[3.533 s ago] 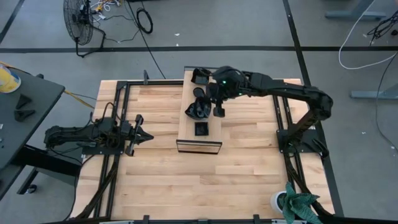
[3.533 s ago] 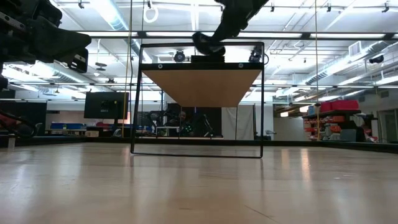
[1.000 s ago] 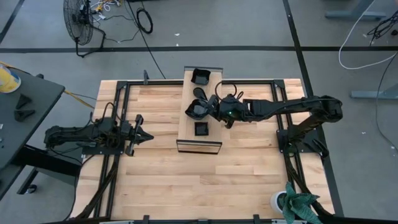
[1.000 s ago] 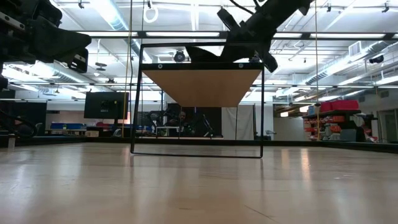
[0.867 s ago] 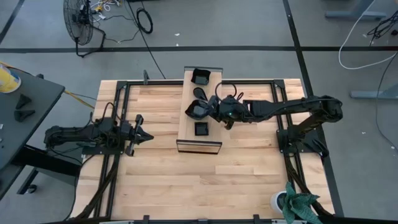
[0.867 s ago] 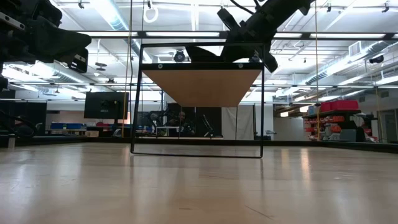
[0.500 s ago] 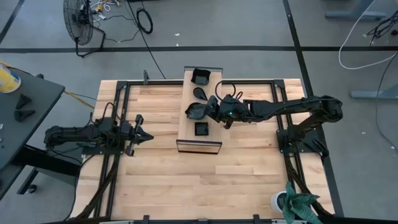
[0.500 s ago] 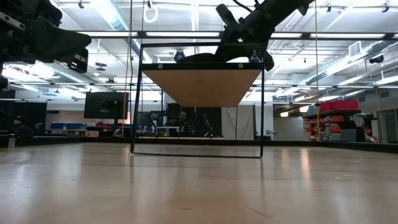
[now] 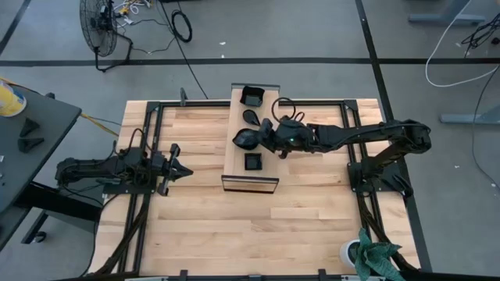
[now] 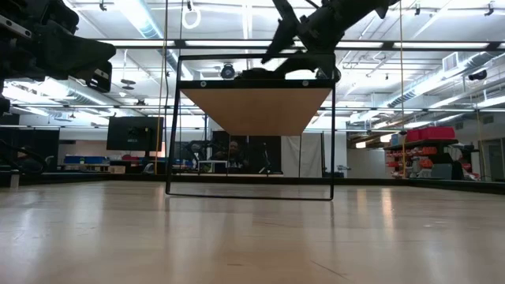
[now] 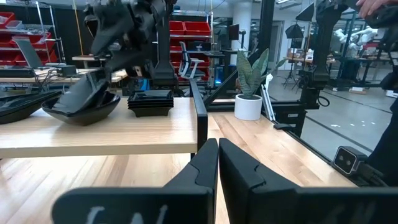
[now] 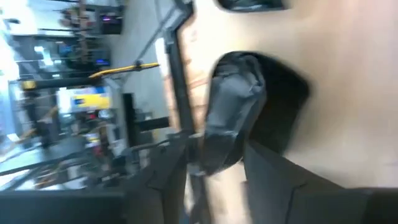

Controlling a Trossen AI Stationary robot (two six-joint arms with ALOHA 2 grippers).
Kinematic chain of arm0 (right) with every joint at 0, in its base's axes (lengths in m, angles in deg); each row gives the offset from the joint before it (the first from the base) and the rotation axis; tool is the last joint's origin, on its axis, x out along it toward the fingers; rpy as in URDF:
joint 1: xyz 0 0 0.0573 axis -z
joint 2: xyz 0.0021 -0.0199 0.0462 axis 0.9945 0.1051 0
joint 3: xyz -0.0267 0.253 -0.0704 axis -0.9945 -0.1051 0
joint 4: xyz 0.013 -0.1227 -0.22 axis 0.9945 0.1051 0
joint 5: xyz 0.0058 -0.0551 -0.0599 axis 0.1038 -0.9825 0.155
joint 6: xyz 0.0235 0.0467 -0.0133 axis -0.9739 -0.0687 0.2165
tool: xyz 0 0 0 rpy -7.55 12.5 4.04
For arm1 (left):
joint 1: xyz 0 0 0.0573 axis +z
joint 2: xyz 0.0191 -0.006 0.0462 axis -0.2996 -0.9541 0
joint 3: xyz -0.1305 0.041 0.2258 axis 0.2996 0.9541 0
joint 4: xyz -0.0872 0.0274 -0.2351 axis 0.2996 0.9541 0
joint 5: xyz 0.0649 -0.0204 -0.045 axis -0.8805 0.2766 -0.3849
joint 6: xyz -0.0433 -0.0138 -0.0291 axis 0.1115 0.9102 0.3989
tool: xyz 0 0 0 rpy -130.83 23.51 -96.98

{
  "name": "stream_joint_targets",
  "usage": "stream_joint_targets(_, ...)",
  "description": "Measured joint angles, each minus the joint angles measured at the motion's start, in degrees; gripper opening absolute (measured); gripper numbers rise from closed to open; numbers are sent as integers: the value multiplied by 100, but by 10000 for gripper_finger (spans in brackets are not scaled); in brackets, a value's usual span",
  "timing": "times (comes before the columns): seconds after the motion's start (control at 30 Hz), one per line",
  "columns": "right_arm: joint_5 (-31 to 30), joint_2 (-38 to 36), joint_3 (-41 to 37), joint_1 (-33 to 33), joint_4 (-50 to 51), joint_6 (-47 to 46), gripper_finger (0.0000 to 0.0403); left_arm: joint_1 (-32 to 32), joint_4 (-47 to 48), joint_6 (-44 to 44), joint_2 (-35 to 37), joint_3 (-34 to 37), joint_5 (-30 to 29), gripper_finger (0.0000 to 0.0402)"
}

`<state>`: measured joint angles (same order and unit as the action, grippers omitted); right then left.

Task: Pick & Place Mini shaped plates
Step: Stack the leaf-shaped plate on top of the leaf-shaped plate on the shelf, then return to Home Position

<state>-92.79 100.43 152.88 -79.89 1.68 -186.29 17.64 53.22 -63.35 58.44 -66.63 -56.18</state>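
The wooden board (image 9: 251, 156) carries black mini plates: 1 square dish (image 9: 251, 96), 1 small teardrop (image 9: 252, 116), 1 larger leaf-shaped plate (image 9: 245, 139), a stack of small squares (image 9: 252, 161).

glossy black plates (image 9: 245, 140); pale wood board (image 9: 235, 165)

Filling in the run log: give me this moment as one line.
right pincer: open, at teardrop plate on wooden board | left pincer: shut, parked at table's left | square plate: on board

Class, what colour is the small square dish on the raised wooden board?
Black; the square dish shows best in the high view.
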Motion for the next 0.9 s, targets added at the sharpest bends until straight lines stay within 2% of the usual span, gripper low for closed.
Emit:
stream_joint_targets(0.2,273,-6,0,-6,-654,33,176,-1,0,-1,0,0,0,18)
stream_joint_targets(0.57,304,-6,0,-8,-668,175,178,1,0,0,0,0,0,18)
stream_joint_targets(0.7,295,-6,0,-4,-661,647,178,-1,0,0,0,-1,0,18)
stream_joint_targets(0.9,34,-10,0,127,-650,2219,178,-1,0,0,0,0,0,18)
